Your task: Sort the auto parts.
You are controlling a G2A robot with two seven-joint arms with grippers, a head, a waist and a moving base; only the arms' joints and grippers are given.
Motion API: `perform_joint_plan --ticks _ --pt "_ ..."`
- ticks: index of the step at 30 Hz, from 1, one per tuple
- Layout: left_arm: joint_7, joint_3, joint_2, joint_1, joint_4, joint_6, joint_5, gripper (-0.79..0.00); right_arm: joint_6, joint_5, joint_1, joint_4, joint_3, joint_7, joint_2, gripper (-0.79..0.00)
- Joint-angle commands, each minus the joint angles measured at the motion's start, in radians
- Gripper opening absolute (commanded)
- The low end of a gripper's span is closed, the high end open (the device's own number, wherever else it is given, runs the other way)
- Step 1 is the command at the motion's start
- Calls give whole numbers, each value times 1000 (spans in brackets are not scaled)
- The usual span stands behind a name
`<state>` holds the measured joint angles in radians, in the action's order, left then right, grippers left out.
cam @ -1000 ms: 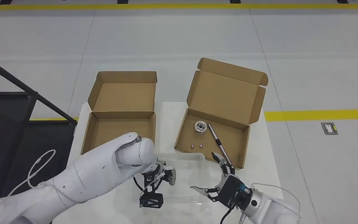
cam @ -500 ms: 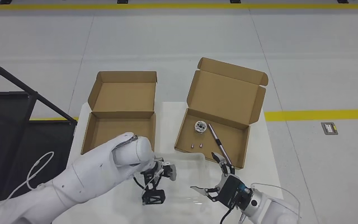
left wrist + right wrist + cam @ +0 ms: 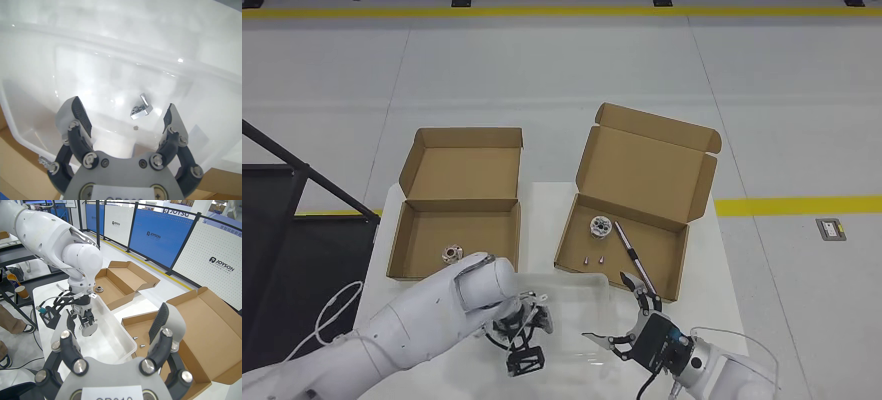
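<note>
Bracket (image 3: 140, 111) of bright metal, L-shaped, lying on the floor of the clear plastic bin (image 3: 124, 332), with a dark speck just beside it, too small to tell. Left gripper (image 3: 123, 102) pointing down into the bin above that bracket, jaws spread wide, pads clear of the metal, nothing held.

Bin set on the white table (image 3: 542, 215), in front of two open cardboard boxes. Left box (image 3: 462, 165) beyond the bin's left end, holding one round flanged part (image 3: 451, 254) on its floor near the front wall. Right box (image 3: 662, 180) beyond the bin's right end, lid tipped back, holding a round part (image 3: 598, 226), a long thin rod (image 3: 630, 250) and two small screws (image 3: 583, 257). Screws side by side near the wall closest to the bin, rod slanting across the box floor, round part farther back, just beside the rod's far end.

Right gripper (image 3: 116, 313) near the bin's right end, close to the right box's front wall, jaws likewise wide apart and empty, well apart from the left gripper.
</note>
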<state>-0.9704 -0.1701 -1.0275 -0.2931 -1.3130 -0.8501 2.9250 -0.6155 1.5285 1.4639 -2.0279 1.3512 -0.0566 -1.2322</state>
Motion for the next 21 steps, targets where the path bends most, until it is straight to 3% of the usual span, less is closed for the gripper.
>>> perform_joint_plan --ticks 1,8,13,19,21 --pt "8 0 -7 -5 16 -8 10 0 0 0 0 0 0 0 0 0" --pt "8 0 -7 -5 16 -8 10 0 0 0 0 0 0 0 0 0" --pt "106 -29 -9 -40 41 -20 -38 0 0 0 0 0 0 0 0 0" --pt "148 -57 -14 -54 65 -53 -104 0 0 0 0 0 0 0 0 0" --pt "151 -65 -15 -56 71 -56 -128 -58 0 0 0 0 0 0 0 0"
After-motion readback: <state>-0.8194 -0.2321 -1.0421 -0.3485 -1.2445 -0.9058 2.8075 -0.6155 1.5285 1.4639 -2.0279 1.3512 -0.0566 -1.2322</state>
